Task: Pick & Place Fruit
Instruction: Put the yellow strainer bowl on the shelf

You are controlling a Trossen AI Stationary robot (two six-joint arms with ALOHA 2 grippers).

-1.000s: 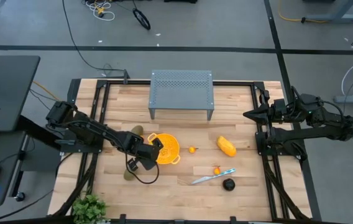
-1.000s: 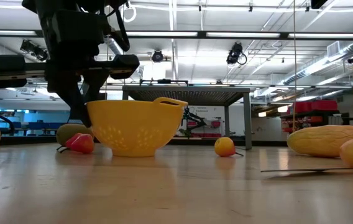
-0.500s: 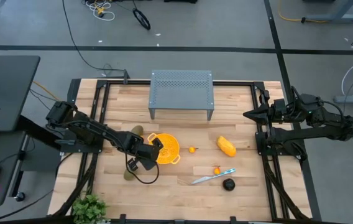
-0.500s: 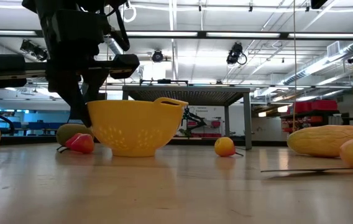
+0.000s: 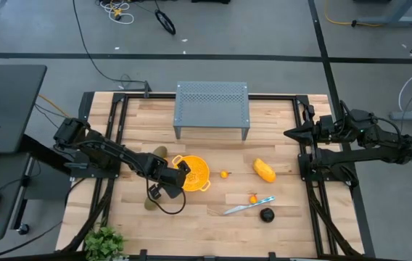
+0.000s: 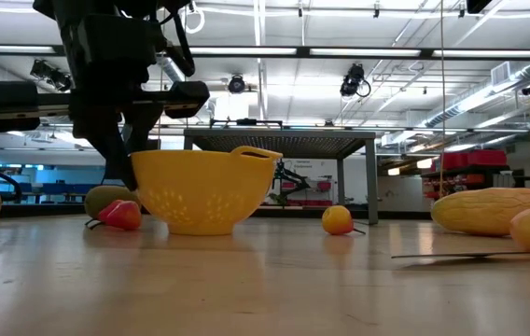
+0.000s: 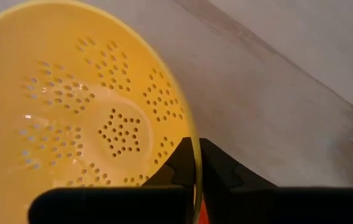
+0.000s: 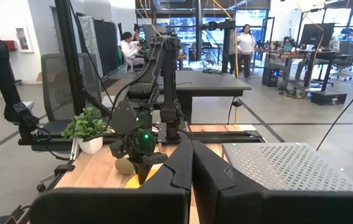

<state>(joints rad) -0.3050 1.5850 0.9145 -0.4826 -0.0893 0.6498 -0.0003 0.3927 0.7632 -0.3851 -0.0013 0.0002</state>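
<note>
Left arm extended rightward across the near-left table, left gripper (image 5: 171, 181) lowered, fingers together. Right arm folded at the far-right edge, right gripper (image 5: 290, 133) closed, pointing left.

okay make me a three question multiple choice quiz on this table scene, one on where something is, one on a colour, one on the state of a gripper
1. Where does the knife lie?
A. Inside the colander
B. On the table between a small orange fruit and the dark round fruit
C. On top of the grey perforated stand

2. What colour is the colander?
A. Yellow
B. Blue
C. Grey

3. How is the left gripper set?
A. Wide open above the knife
B. Holding the oblong yellow-orange fruit
C. Its jaws closed on the colander's rim

Answers:
1. B: the high view shows the knife flat on the wood, the small orange fruit by its handle end and the dark round fruit just beside it.
2. A: it is yellow in the high, low and left wrist views.
3. C: the left wrist view shows the rim passing between the two dark fingers.
</note>
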